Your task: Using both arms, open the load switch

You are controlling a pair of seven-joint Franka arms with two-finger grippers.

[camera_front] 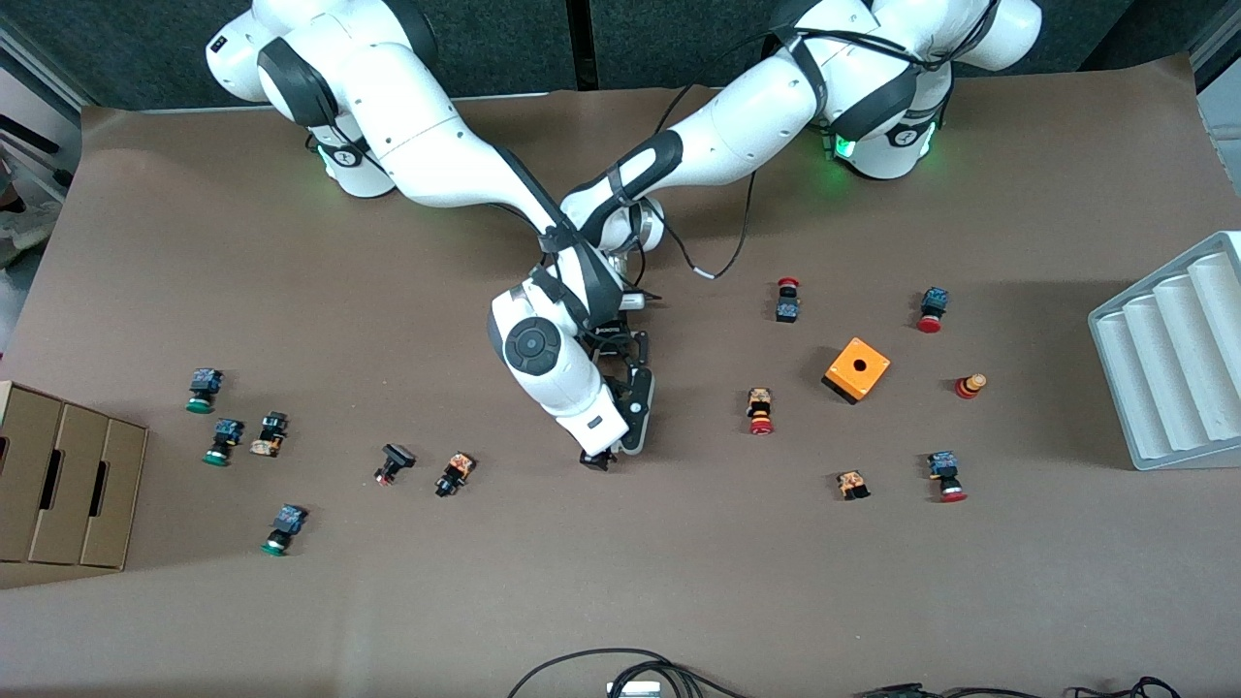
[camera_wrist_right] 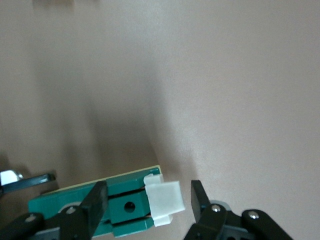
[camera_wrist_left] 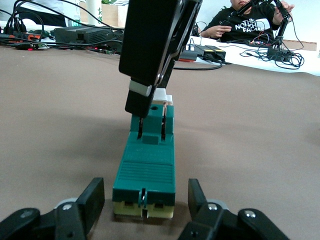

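At mid-table, the green load switch (camera_wrist_left: 145, 170) lies flat, the left gripper (camera_wrist_left: 146, 200) open around one end while the right gripper (camera_wrist_right: 148, 200), jaws apart, straddles its white sliding piece (camera_wrist_right: 164, 201). A square, centred pinch should serve best. Push buttons (camera_front: 456, 473) and an orange box (camera_front: 857, 369) lie clear.
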